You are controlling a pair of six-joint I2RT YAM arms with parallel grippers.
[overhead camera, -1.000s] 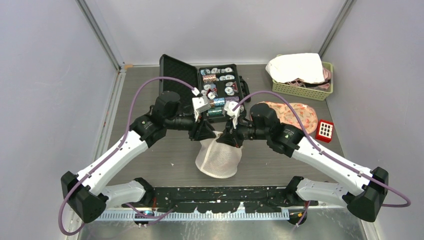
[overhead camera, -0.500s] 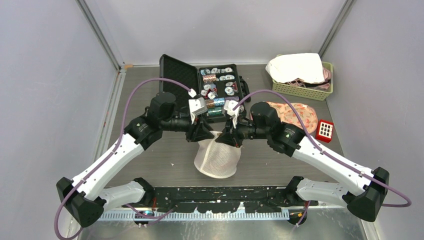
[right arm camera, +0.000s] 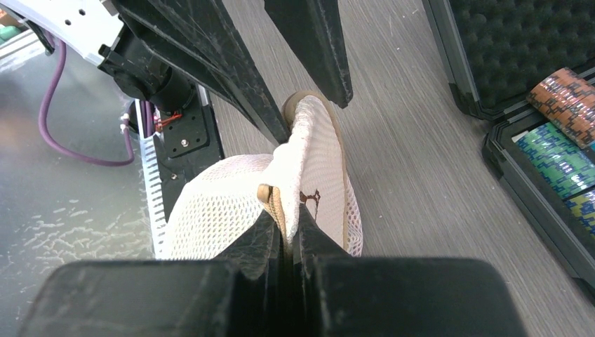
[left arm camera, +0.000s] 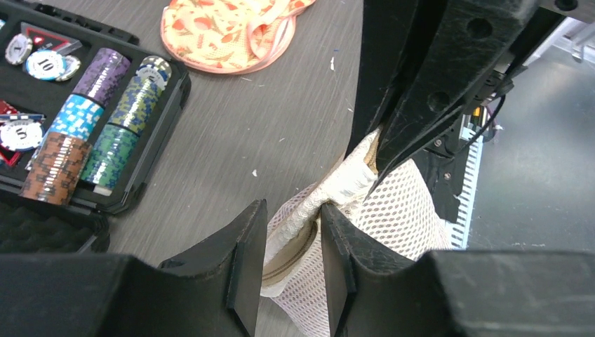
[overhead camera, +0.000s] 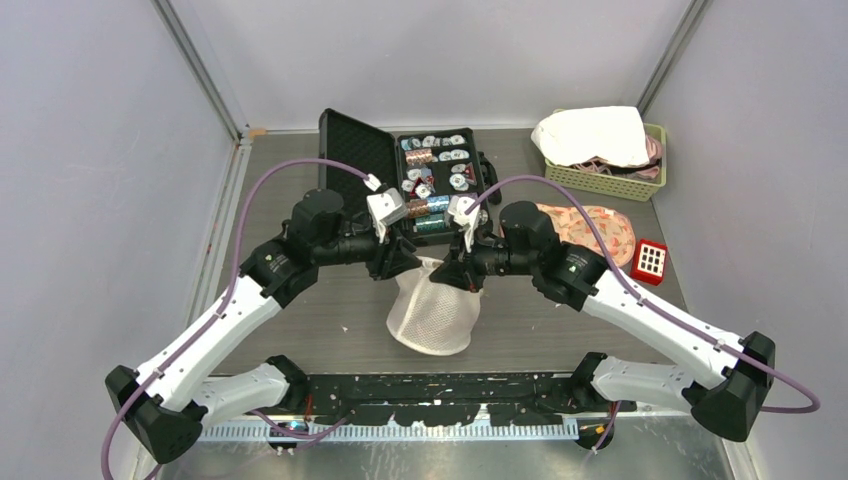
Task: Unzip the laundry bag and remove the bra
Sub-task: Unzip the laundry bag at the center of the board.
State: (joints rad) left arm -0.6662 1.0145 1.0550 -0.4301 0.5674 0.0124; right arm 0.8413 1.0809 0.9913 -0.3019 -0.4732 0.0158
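Seemingly early: the left gripper is part open at the laundry bag and the right gripper pinches it at its top edge (zipper state unclear); pulling out the bra remains.

The left jaws, two black fingers at the bottom edge, stand part open at the beige-trimmed rim of a white mesh laundry bag. From the upper right, the right jaws pinch the same rim further along. To the left, on the grey wood-grain counter, an open black case holds stacks of coloured poker chips. An orange-patterned cloth with pink trim lies at the top.
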